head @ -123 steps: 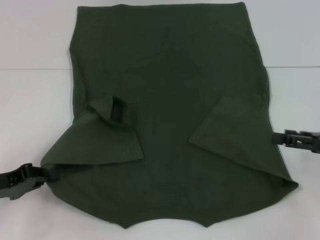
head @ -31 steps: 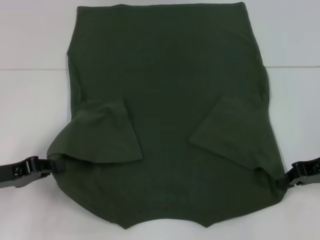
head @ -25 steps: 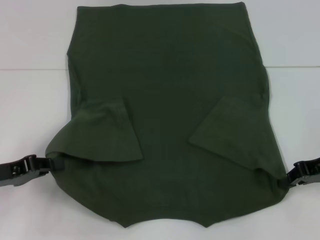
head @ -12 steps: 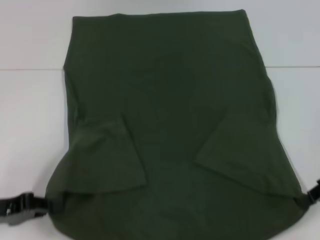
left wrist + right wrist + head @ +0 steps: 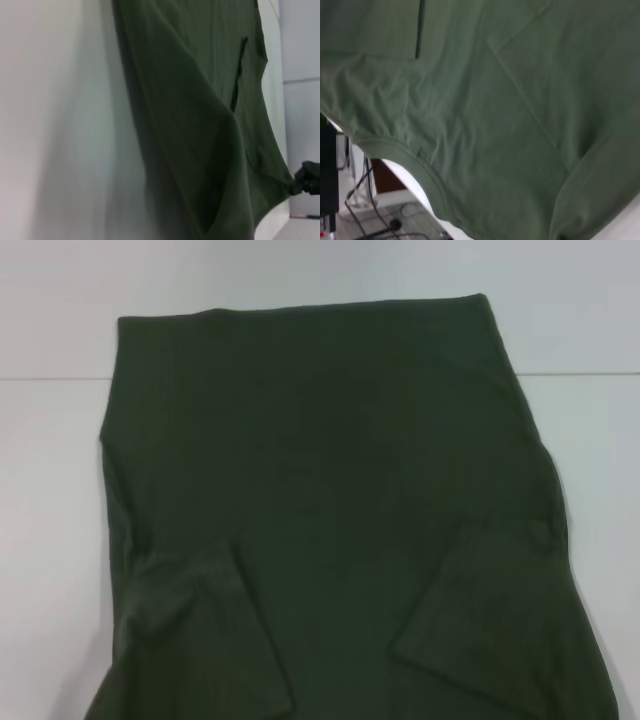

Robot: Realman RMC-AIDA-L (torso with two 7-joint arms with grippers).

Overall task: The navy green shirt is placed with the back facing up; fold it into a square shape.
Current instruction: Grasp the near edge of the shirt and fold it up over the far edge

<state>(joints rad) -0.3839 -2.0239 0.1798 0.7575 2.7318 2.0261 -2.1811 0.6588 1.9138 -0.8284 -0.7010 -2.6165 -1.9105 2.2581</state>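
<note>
The navy green shirt (image 5: 340, 500) fills most of the head view, with its far hem lying on the white table (image 5: 50, 490). Both sleeves are folded inward, the left sleeve (image 5: 190, 640) and the right sleeve (image 5: 480, 630). The shirt's near end is raised off the table and runs out of the bottom of that view. In the left wrist view the shirt (image 5: 200, 125) hangs taut from that arm across to my right gripper (image 5: 296, 184), which is shut on the near right corner. The right wrist view shows the shirt (image 5: 510, 100) close up with its curved collar edge (image 5: 427, 172).
White table shows to the left, right and beyond the shirt; a seam line (image 5: 50, 378) crosses it at the back. Under the raised cloth, the right wrist view shows the floor with cables (image 5: 375, 220) and a black upright (image 5: 327, 170).
The near end of the shirt has been lifted and drawn toward me. The far hem has slid nearer, and both grippers have dropped out of the head view.
</note>
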